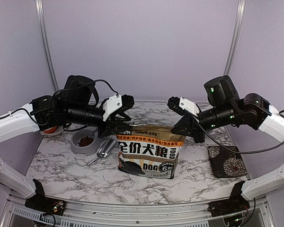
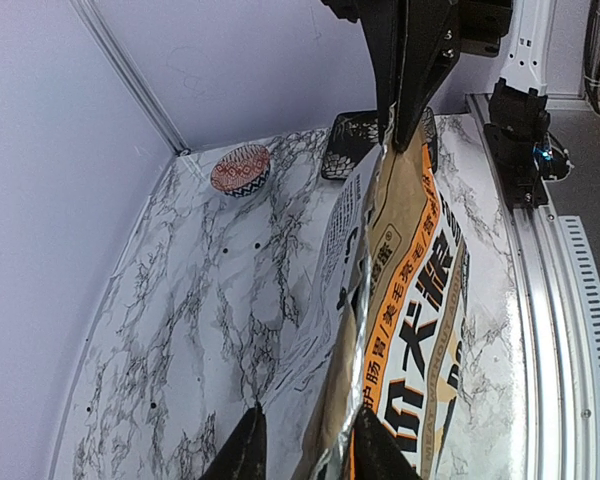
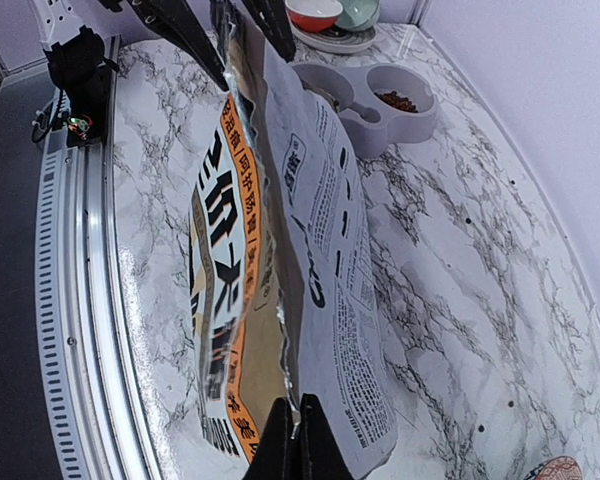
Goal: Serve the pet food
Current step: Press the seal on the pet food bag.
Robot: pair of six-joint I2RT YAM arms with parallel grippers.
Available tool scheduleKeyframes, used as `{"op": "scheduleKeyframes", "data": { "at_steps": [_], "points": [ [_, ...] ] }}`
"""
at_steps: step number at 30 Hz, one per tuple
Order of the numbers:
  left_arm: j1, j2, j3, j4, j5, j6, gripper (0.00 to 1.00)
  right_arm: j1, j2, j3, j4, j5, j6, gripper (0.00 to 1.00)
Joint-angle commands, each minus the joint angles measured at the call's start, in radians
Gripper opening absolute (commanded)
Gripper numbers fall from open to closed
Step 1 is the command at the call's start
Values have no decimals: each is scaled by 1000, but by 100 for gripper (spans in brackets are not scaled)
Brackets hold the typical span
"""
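Note:
The pet food [image 1: 86, 141] is a small heap of reddish-brown kibble in one well of a grey double bowl [image 1: 79, 146]; it also shows in the right wrist view [image 3: 397, 101]. A printed dog-food bag [image 1: 146, 152] stands upright mid-table. My right gripper [image 3: 300, 405] is shut on the bag's top seam at its right corner [image 1: 183, 128]. At the bag's left top corner [image 1: 117, 126], my left gripper [image 2: 308, 420] is open, its fingers [image 2: 242, 450] astride the bag's rim [image 2: 352, 400].
A metal scoop [image 1: 102, 152] lies between the grey bowl and the bag. A dark flowered mat [image 1: 226, 161] lies at the right. A red-patterned small bowl [image 2: 241, 168] sits near the back wall. Red and green bowls [image 3: 315, 12] are side by side to the left of the grey bowl.

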Motion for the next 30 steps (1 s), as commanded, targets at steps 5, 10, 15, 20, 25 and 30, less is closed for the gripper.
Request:
{"op": "scheduleKeyframes", "data": {
  "at_steps": [5, 10, 15, 20, 25, 30],
  "points": [
    [30, -27, -26, 0, -20, 44, 31, -30, -61, 11, -8, 27, -43, 0],
    [36, -30, -31, -1, -25, 59, 26, -44, -77, 3, -7, 16, -52, 0],
    [38, -40, -41, 0, -31, 84, 18, -84, -97, 22, -20, 16, -63, 0],
    [38, -54, -42, 7, -28, 91, 1, -96, -105, 34, -31, 25, -70, 0],
    [39, -80, -44, 16, -22, 82, 0, -103, -97, 48, -21, 44, -75, 2],
    [38, -73, -34, 16, -17, 60, 0, -101, 7, 125, -40, -6, -56, 47]
  ]
}}
